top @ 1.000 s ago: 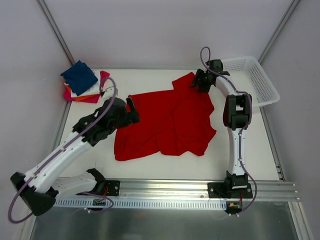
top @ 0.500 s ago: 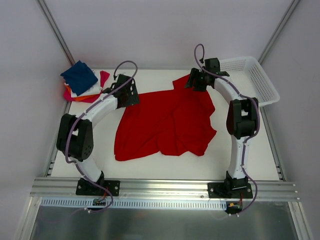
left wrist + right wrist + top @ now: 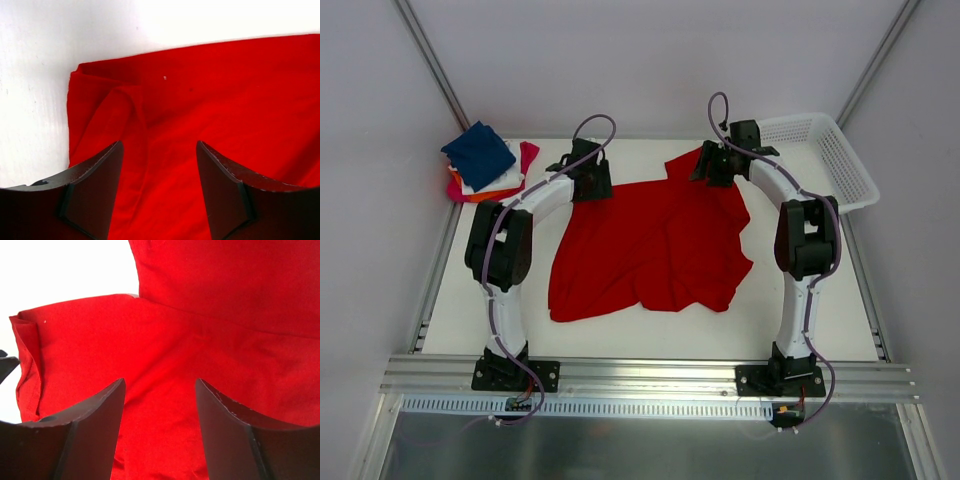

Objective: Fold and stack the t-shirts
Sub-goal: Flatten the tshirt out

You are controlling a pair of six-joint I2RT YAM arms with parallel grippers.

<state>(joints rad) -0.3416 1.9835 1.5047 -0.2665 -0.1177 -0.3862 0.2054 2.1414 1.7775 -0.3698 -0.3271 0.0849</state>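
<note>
Left arm had swung the most since a second ago: it had been stretched low across the left side of the table [image 3: 820, 300] with its gripper at the shirt's left edge. Now it stood folded up over its base, and the left gripper [image 3: 592, 183] was at the far left corner of the red t-shirt [image 3: 660, 240]. The right gripper [image 3: 712, 165] had only shifted a little to the left, remaining over the far right sleeve.

The red t-shirt lay spread and rumpled in the middle of the table, unfolded, with its near hem towards the arm bases.

Through the left wrist camera I saw the jaws standing apart over the shirt's corner. Red cloth showed in the gap between them, and a soft ridge [image 3: 125, 107] ran through the fabric near the edge. Nothing was pinched there. The right wrist camera showed the same: jaws parted over the sleeve, a hemmed edge [image 3: 25, 355] to the left, and flat cloth between the fingers. The fingertips were in frame in both views, held above the cloth without touching it.

The folded stack sat at the far left corner of the table, well apart from the red shirt. The navy blue square [image 3: 478, 153] was on top, with white [image 3: 506, 178], orange [image 3: 468, 194] and magenta [image 3: 529, 152] showing beneath it. A white mesh basket [image 3: 855, 175] sat at the far right corner, just beside the right arm.
</note>
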